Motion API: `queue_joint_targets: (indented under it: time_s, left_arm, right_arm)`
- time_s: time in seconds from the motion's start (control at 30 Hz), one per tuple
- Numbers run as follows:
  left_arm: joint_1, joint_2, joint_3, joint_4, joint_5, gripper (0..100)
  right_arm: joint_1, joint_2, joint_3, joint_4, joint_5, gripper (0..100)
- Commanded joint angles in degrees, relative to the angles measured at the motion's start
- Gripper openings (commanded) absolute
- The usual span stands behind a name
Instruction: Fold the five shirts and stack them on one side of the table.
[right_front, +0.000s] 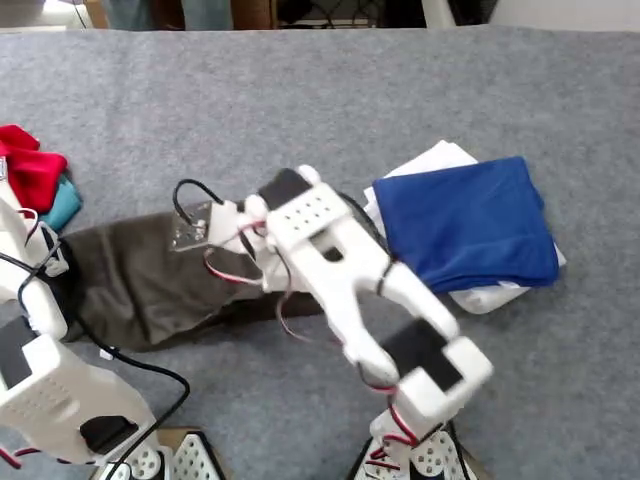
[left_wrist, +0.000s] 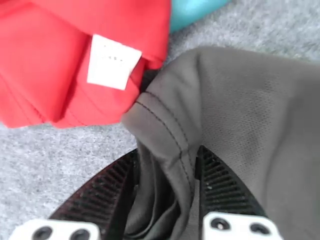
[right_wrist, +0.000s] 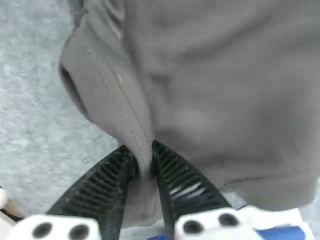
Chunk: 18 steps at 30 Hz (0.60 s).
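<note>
Both arms pinch the dark grey-brown shirt (right_front: 140, 285) spread on the grey felt-covered table (right_front: 300, 90)

The left jaws hold a bunched, stitched edge of it, just beside a crumpled red shirt (left_wrist: 45, 55) with a white label and a teal shirt (left_wrist: 195, 10) at the left of the table; the right jaws are nipped tight on a seamed fold at its other end. Over to the right, a folded blue shirt (right_front: 465, 220) lies on a folded white shirt (right_front: 435, 160). Past the felt's far edge stand bits of wooden furniture (right_front: 250, 12) and dark shapes I can't make out
</note>
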Motion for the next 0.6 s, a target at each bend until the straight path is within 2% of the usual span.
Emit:
queue_joint_targets:
  time_s: [0.0, 0.3, 0.5, 0.57]
  left_arm:
    - [0.1, -2.6, -0.2, -0.5, 0.1, 19]
    - [0.1, -2.6, -0.1, -0.5, 0.1, 19]
    - [0.1, -2.6, -0.1, -0.5, 0.1, 19]
    - [0.1, -2.6, -0.1, -0.5, 0.1, 19]
  right_arm:
    - [0.6, 5.5, -7.9, 1.4, 3.1, 1.4]
    - [0.6, 11.9, -13.7, 1.1, 9.8, 1.5]
    - [0.6, 13.9, -16.4, -2.5, 9.9, 1.6]
    - [0.6, 14.5, -16.5, -4.2, 9.1, 5.5]
